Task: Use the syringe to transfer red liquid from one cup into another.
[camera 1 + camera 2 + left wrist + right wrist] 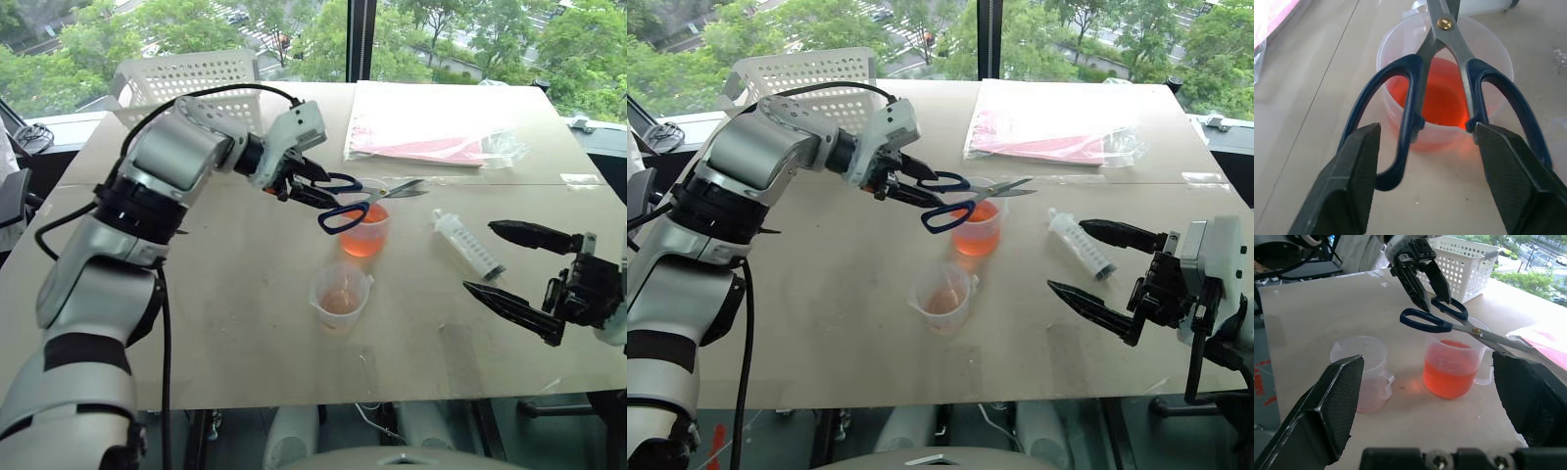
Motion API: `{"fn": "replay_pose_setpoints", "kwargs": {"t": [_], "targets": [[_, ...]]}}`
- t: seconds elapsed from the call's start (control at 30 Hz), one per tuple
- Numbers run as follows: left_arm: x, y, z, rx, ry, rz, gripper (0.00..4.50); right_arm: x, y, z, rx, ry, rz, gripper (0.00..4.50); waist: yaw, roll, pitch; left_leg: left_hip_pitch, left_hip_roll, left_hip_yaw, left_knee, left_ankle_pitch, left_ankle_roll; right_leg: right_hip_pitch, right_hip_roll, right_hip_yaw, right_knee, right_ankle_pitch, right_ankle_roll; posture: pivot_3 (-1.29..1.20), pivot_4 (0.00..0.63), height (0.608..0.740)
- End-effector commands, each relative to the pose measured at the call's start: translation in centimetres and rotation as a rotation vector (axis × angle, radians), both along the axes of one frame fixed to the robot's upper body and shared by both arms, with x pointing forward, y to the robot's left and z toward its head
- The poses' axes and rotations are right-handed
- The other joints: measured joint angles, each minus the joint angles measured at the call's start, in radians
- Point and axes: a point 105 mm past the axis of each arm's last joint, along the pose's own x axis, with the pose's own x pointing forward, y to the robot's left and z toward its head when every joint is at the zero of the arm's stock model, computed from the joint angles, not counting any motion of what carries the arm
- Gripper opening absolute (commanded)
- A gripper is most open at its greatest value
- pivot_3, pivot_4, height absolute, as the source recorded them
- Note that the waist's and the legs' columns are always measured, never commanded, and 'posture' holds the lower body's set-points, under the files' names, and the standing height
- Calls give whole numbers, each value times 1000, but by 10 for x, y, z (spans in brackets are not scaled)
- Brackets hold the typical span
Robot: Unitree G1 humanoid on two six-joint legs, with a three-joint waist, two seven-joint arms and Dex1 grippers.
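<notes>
Your left gripper [306, 184] is clamped on a pair of blue-handled scissors [364, 201], its 2 black fingers [1347, 181] inside the handle loops. The scissors are held in the air over the taller cup [364, 230], blades partly open and pointing toward 3 o'clock, past the cup's rim. From the left wrist view you look down through the handles into the red liquid [1435, 100], which fills the bottom part of that cup.

The shorter cup [340, 294] stands just beside the taller one, at about 7 o'clock from it, nearer to you. It holds a shallow, paler orange layer and its small handle faces the taller cup.

The syringe [467, 244] lies flat on the table [235, 323] at roughly 3 o'clock from the taller cup, well apart from it, slanted with its nozzle end nearer to you. Nothing is touching it.

Your right gripper [509, 264] hangs at the table's right edge with its 2 fingers spread wide and nothing between them; the upper fingertip sits near the syringe's nozzle end, though you cannot tell whether it is over it or short of it.

At the far side of the table, a white perforated basket [186, 80] stands at 11 o'clock and a clear bag with red and white contents [431, 127] lies at 1 o'clock
</notes>
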Motion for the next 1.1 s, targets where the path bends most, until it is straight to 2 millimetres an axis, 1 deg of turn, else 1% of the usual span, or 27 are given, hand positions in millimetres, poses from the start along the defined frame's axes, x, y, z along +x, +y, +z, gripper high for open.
{"fn": "replay_pose_setpoints", "kwargs": {"t": [0.03,0.17,0.3,0.43,0.53,0.8,1.1], "targets": [[0,-4,16,18,-47,-51,3302,-5,1,8,4,-46,-7,4500,0,0,0,0,0,0,0,0,0,0,0,0,0,0,0,0,150,740],[-2,-6,21,19,-33,-68,3302,-4,2,6,8,-43,-15,4500,0,0,0,0,0,0,0,0,0,0,0,0,0,0,0,0,150,740],[-3,-8,32,9,-27,-58,3302,-5,1,5,10,-41,-19,4500,-1,0,0,0,0,0,0,0,0,0,0,0,0,-1,2,0,150,740],[-11,-8,38,22,19,-42,3302,-5,1,2,10,-34,-22,4500,-1,0,0,0,0,0,0,0,0,0,0,0,0,-1,2,0,150,740],[-14,-8,32,71,25,-28,3302,-5,3,1,13,-34,-20,4500,-1,0,0,0,0,0,0,0,0,0,0,0,0,-1,2,0,150,740],[-16,-9,22,116,37,-30,3302,-5,4,-3,16,-28,-13,4500,-1,0,0,0,0,0,0,0,0,0,0,0,1,-1,2,0,150,740],[-11,-8,7,163,36,-26,3302,-7,5,-5,22,-22,-13,4500,0,0,0,0,0,-1,1,0,0,0,0,0,1,0,4,0,150,740]]}}
